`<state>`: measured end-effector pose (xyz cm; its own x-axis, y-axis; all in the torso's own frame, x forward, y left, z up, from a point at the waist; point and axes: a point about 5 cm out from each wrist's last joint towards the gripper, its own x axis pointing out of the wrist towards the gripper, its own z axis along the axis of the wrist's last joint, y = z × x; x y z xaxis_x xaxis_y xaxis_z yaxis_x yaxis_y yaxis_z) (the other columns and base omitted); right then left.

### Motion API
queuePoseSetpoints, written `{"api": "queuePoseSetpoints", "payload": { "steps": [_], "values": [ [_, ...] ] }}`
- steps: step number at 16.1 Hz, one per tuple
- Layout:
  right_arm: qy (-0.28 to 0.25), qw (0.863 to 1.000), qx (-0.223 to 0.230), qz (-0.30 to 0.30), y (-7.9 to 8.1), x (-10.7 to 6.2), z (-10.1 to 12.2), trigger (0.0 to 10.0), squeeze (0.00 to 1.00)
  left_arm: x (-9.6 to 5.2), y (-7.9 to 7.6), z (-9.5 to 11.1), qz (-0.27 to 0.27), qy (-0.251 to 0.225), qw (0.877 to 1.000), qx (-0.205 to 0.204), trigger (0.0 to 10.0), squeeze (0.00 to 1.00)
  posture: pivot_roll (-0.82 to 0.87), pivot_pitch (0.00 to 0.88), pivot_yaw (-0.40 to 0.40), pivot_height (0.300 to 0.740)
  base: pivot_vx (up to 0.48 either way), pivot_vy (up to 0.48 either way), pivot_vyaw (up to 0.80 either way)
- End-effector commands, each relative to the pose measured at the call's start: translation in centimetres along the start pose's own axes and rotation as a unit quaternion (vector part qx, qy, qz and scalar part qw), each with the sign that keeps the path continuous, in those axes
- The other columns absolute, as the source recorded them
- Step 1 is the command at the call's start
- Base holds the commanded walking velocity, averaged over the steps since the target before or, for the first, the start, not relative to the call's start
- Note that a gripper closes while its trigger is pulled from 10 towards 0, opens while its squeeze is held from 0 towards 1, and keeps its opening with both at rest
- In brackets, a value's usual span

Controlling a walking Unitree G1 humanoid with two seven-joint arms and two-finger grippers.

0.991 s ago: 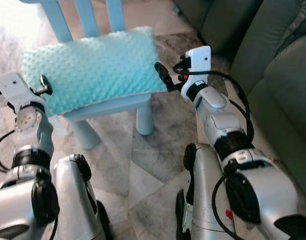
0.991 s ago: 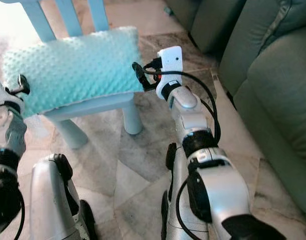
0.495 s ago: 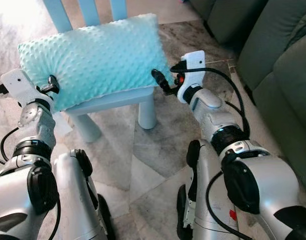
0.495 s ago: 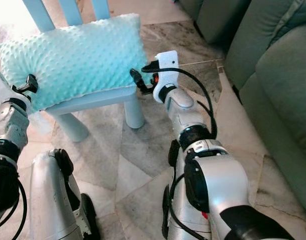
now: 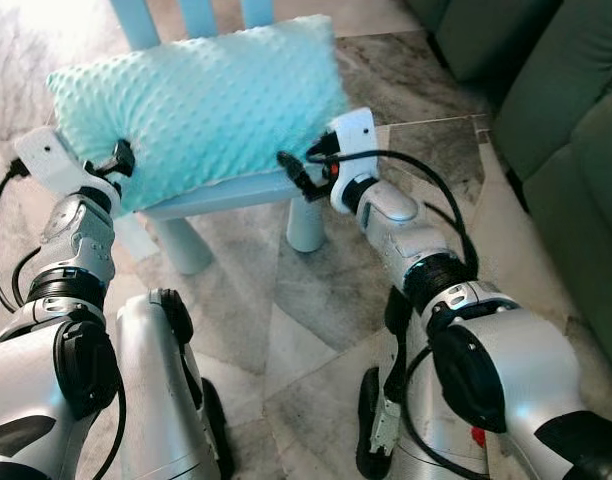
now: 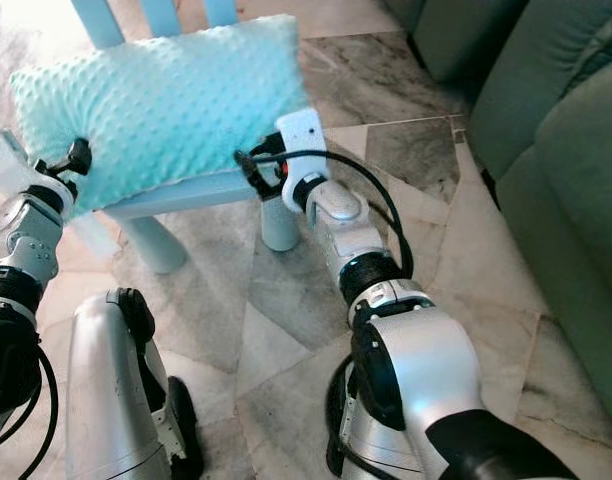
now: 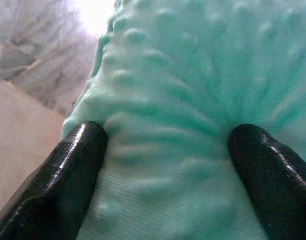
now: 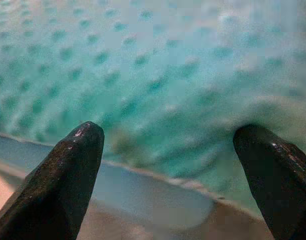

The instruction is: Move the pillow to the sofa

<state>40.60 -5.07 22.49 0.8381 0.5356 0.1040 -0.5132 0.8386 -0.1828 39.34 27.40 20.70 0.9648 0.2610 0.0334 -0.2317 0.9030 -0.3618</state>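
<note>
A mint-green dotted pillow [image 5: 196, 100] lies across the seat of a small light-blue chair [image 5: 231, 194]. At the pillow's left end is my left gripper [image 5: 119, 160]; in the left wrist view it [image 7: 168, 135] is open, and the pillow's edge [image 7: 183, 100] bulges between the two black fingers, touching both. At the pillow's near right corner my right gripper [image 5: 292, 174] is level with the seat's edge. In the right wrist view it [image 8: 170, 132] is open and at the pillow [image 8: 143, 65], with its near edge between the fingers.
The grey-green sofa [image 5: 576, 110] stands along the right, an arm's reach from the chair. Marble floor [image 5: 286, 300] lies between the chair and my body. The chair's back slats [image 5: 191, 12] rise behind the pillow, its legs [image 5: 306, 225] below.
The camera has shifted. My left gripper has closed in on the pillow's left end. My right gripper has moved left and lower, to the pillow's near right corner.
</note>
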Motion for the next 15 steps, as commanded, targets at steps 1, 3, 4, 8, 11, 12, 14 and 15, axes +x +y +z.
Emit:
{"api": "queuePoseSetpoints", "payload": {
  "steps": [1,3,4,8,11,12,14,15],
  "values": [
    [-0.021,0.999,-0.029,0.005,0.3,0.3,1.0,10.0,0.00,-0.1,0.3,-0.1,-0.005,0.002,1.000,0.010,10.0,0.00,0.00,0.453,-0.032,0.401,0.000,0.000,0.00],
    [-0.028,0.997,-0.062,-0.025,-0.5,0.3,1.5,10.0,0.00,-0.1,0.3,-0.6,0.000,0.016,1.000,0.000,10.0,0.00,0.00,0.456,-0.032,0.401,0.000,0.000,0.00],
    [-0.027,0.995,-0.074,-0.055,-1.3,0.1,1.7,10.0,0.00,-0.1,0.2,-0.6,0.000,0.015,1.000,0.001,10.0,0.00,0.01,0.455,-0.031,0.401,0.000,0.000,0.00],
    [-0.034,0.994,-0.027,-0.096,-3.4,-0.3,2.4,10.0,0.00,-0.2,0.7,-0.5,0.002,0.010,1.000,0.005,10.0,0.00,0.02,0.457,-0.031,0.401,0.000,0.000,0.00],
    [-0.005,0.991,0.069,-0.118,-4.2,-0.7,1.1,10.0,0.00,-0.2,0.5,-0.6,-0.014,0.013,1.000,-0.004,10.0,0.00,0.05,0.472,-0.027,0.401,0.000,0.000,0.00],
    [0.000,0.990,0.075,-0.116,-4.0,-0.7,0.8,10.0,0.00,-0.2,0.4,-0.7,-0.019,0.015,1.000,-0.003,10.0,0.00,0.06,0.476,-0.026,0.401,0.000,0.000,0.00],
    [0.016,0.988,0.104,-0.109,-3.2,-0.7,-0.1,10.0,0.00,-0.3,0.1,-1.0,-0.035,0.021,0.999,0.000,10.0,0.00,0.09,0.489,-0.023,0.401,0.000,0.000,0.00],
    [0.018,0.988,0.114,-0.101,-2.8,-0.5,-0.3,10.0,0.00,-0.3,0.1,-0.9,-0.038,0.019,0.999,0.006,10.0,0.00,0.10,0.492,-0.023,0.401,0.000,0.000,0.00]
  ]
}}
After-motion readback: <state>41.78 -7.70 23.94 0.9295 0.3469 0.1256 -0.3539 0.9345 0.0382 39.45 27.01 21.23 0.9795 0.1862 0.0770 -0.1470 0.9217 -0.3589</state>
